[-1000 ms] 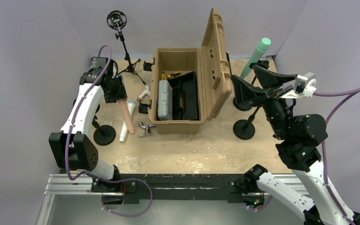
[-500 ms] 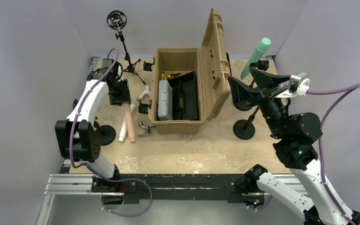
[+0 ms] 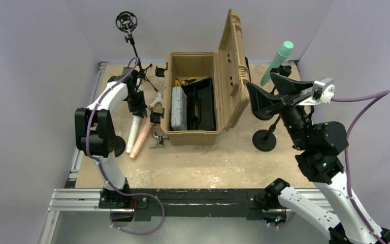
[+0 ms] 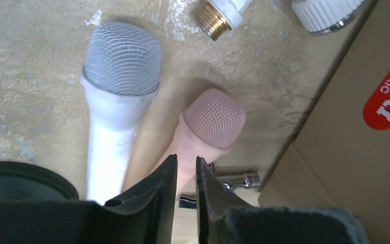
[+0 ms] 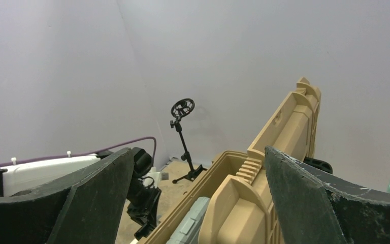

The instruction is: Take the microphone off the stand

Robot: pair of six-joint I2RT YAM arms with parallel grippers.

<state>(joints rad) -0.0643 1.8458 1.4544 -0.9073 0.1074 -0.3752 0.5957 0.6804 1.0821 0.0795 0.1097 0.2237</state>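
Trouble looks likeliest on the right: the green microphone [image 3: 279, 57] sits tilted in its stand [image 3: 264, 139], near the right claw [image 5: 197, 152], which is spread wide and holds nothing. A crooked pull could topple the stand toward the toolbox [image 3: 233, 76]. The left claw [image 4: 186, 160] is slightly open and empty above the pink microphone [image 4: 210, 119], which lies beside the white microphone [image 4: 119, 76]; dipping lower could send both rolling.

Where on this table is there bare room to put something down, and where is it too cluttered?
The widest bare patch is the front strip of the table, between the tan case and the black rail. Left of the case is crowded: white microphone, pink microphone, metal fittings. Right of it, the black stand base and the right arm leave little room.
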